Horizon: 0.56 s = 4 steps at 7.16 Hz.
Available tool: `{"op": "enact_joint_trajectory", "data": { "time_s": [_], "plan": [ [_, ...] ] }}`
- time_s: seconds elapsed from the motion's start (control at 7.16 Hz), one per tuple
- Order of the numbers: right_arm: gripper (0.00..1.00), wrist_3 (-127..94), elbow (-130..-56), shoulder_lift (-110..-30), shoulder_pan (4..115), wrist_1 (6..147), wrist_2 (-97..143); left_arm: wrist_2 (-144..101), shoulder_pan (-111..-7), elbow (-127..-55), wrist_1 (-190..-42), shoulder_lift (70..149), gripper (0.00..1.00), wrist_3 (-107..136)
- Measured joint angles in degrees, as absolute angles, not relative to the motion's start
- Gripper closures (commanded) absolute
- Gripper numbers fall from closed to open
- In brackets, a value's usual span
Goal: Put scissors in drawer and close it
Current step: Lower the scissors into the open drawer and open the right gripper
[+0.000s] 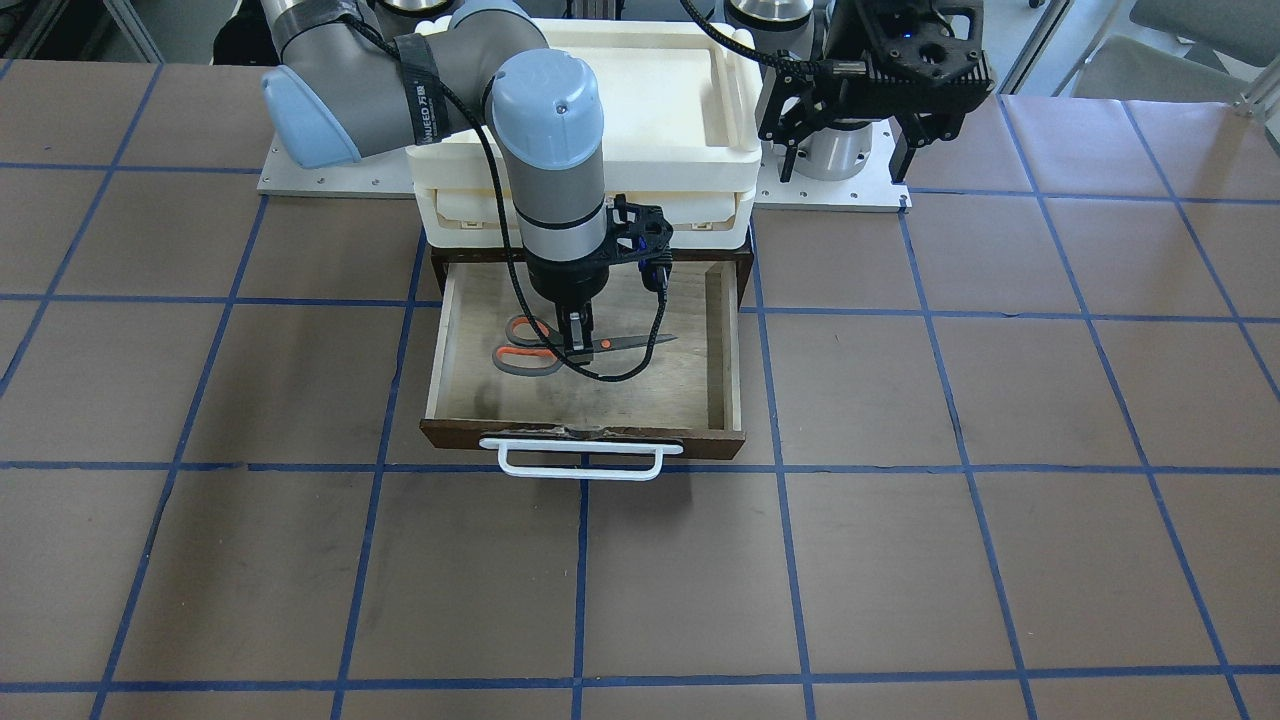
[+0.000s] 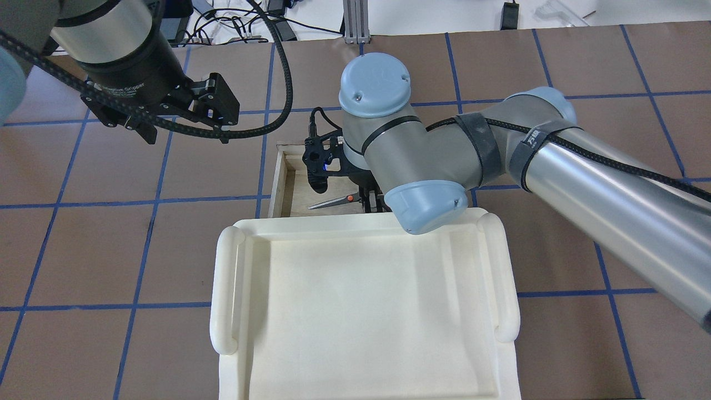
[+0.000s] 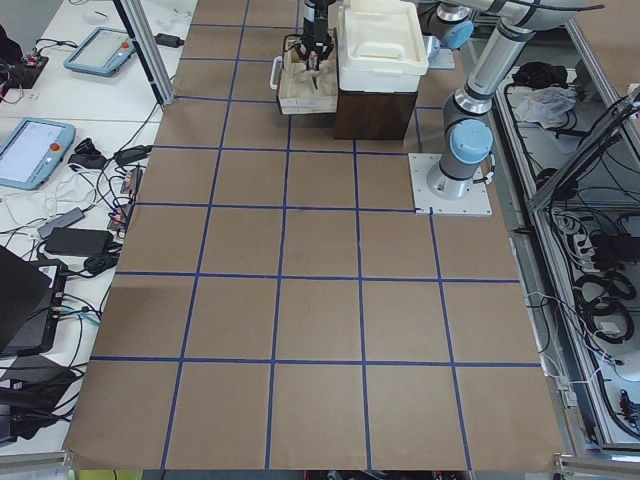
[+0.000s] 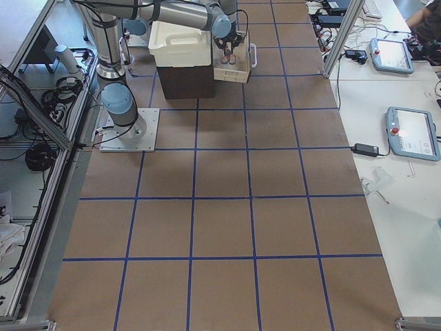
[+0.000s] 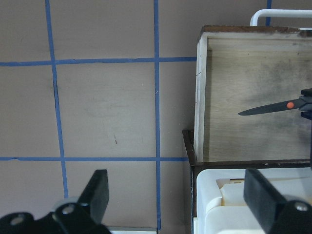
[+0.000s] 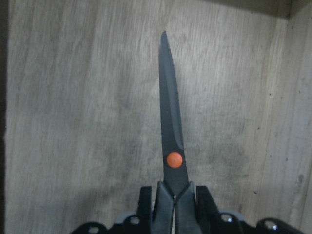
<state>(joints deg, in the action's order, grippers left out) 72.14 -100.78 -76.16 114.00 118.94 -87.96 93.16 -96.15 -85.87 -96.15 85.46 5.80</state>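
One step is nearly done, two remain. Scissors [image 1: 528, 360] are inside the open drawer [image 1: 590, 405], mid-floor, blades pointing 3 o'clock and handles 9 o'clock in the front-facing view, w/ the right pincer [image 1: 578, 340] pinching them just behind the orange pivot. Can't tell whether they rest on the plywood or hang just above it (shadow sits close, so prob. v. low). To do: let go, lift the arm clear, then push the white handle [image 1: 580, 458] at 6 o'clock until the drawer shuts under the cream tray unit [image 1: 700, 110]. Left pincer [image 1: 848, 160] is spread wide, holding nothing, over the table [image 1: 1000, 400] at approx. 1 o'clock of the drawer.
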Motion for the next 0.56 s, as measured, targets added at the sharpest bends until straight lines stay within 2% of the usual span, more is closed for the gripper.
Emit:
{"op": "enact_joint_trajectory", "data": {
  "time_s": [0.56],
  "plan": [
    [0.00, 71.53, -98.80, -80.07, 113.48, 116.41, -86.34, 93.15, -96.15, -85.87, -96.15, 85.48, 0.00, 5.84]
  ]
}}
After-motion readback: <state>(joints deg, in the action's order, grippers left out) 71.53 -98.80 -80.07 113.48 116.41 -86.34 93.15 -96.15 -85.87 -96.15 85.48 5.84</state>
